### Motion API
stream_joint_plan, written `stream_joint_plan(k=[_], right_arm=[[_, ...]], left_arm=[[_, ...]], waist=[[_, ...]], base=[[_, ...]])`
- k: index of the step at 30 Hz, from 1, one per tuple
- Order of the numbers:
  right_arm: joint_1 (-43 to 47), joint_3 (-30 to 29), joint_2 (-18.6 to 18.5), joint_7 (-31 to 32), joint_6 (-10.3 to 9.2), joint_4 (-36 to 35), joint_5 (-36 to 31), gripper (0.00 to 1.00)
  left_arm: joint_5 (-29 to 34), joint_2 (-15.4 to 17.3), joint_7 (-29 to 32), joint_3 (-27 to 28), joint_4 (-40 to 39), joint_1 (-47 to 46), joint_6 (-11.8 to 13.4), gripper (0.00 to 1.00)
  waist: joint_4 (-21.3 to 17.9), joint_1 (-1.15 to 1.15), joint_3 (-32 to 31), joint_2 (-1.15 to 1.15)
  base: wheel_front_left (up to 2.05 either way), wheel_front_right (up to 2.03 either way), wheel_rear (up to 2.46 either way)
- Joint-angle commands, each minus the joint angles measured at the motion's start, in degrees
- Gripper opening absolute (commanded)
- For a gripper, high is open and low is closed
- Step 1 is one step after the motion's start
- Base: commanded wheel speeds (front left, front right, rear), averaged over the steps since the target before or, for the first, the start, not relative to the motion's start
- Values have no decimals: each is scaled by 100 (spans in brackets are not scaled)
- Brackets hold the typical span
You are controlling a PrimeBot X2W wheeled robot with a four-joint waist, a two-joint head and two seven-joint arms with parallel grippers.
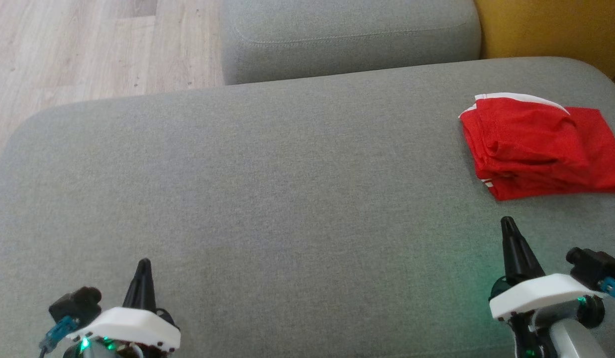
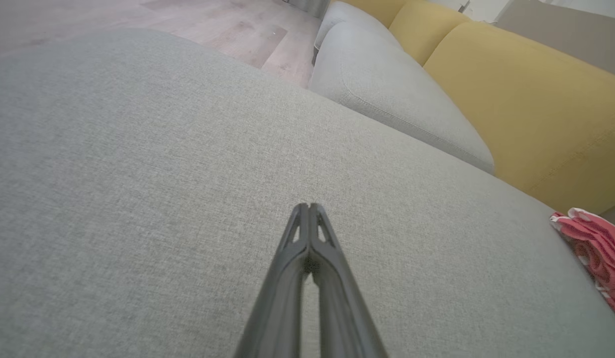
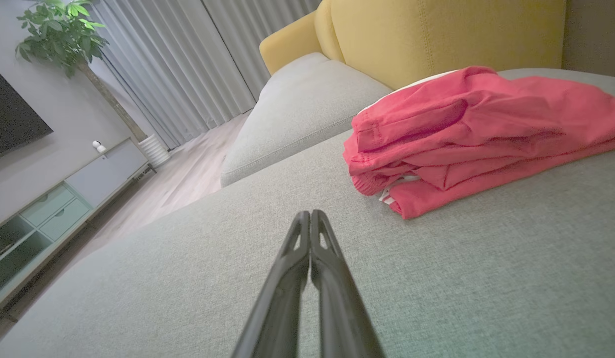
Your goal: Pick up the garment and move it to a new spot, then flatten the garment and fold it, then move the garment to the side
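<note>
Jaws L+R pinched tight, empty, red garment [image 1: 536, 146] folded w/ white trim, grey woven cushion [image 1: 287, 199]

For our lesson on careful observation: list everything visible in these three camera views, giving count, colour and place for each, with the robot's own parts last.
garment: one, red with white trim, folded, right end of the large cushion
large cushion: one, grey, under both grippers
smaller cushion: one, grey, beyond the large cushion
backrest: two sections, yellow, behind the cushions
floor: one, pale wood, past the large cushion's far left corner
plant: one, green, beside the curtains
curtains: one set, pale grey, far wall
screen: one, dark, on the wall
cabinet: one, pale, below the screen
left gripper: one, dark fingers, shut, head view's lower left
right gripper: one, dark fingers, shut, short of the garment
</note>
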Motion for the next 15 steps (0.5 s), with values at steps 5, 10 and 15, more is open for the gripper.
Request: stream_joint_plan(k=[5, 10, 15], right_arm=[[-253, -108, 33, 101, -1, -251, 376, 0], [-251, -174, 66, 184, -1, -290, 670, 0], [-249, -239, 100, 266, -1, -330, 966, 0]], left_arm=[[-396, 54, 90, 151, -245, -324, -49, 0], [-723, 56, 171, 181, -276, -344, -71, 0], [-1050, 58, 253, 212, -307, -365, -93, 0]], waist=[[8, 0, 6, 0], [16, 0, 11, 0], [24, 0, 17, 0]], base=[[0, 0, 0], [0, 0, 0], [0, 0, 0]])
